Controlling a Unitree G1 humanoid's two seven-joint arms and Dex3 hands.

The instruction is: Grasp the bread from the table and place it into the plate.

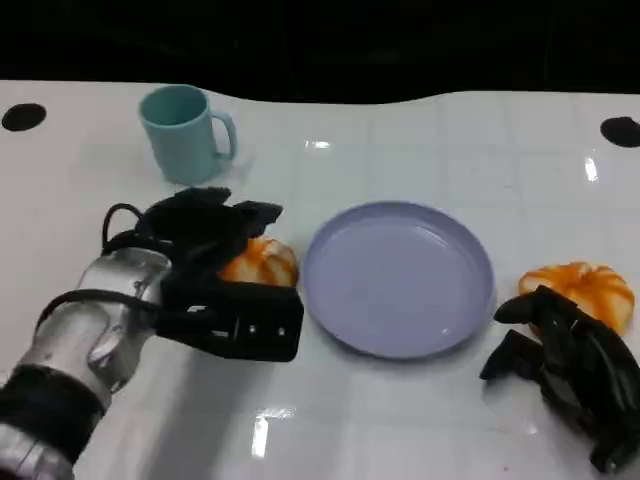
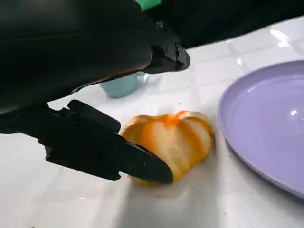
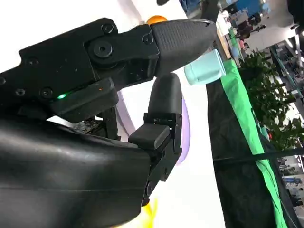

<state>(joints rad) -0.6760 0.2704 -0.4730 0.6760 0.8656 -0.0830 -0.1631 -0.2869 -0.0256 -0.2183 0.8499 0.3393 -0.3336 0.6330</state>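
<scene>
Nearest the cam at approx 5 o'clock is the right hand (image 1: 565,365), black fingers loosely spread and holding nothing, resting on the glossy white table (image 1: 400,420). Just past its fingertips, approx 4 o'clock, sits a round orange-and-white striped bread roll (image 1: 585,290); the fingers are right up against its near edge, but I can't tell if they actually touch it.

Over at 8 o'clock the silver left forearm (image 1: 90,330) comes in w/ the left hand (image 1: 215,280) open over a second orange-and-white striped bread roll (image 1: 262,262). In the left wrist view that roll (image 2: 173,142) is still sitting on the table, w/ one black finger (image 2: 118,156) hovering in front of its near side and the rest of the hand arching over the top. So fingers are still spread wide open, and it's not a grip yet. The roll is just beside the plate's rim on its 9 o'clock side, not in it.

Dead centre is the round lavender plastic plate (image 1: 400,275), nothing on it.

Further back at approx 11 o'clock there's a light teal ceramic mug (image 1: 185,132), upright, handle pointing toward 3 o'clock, well apart from the plate.
</scene>
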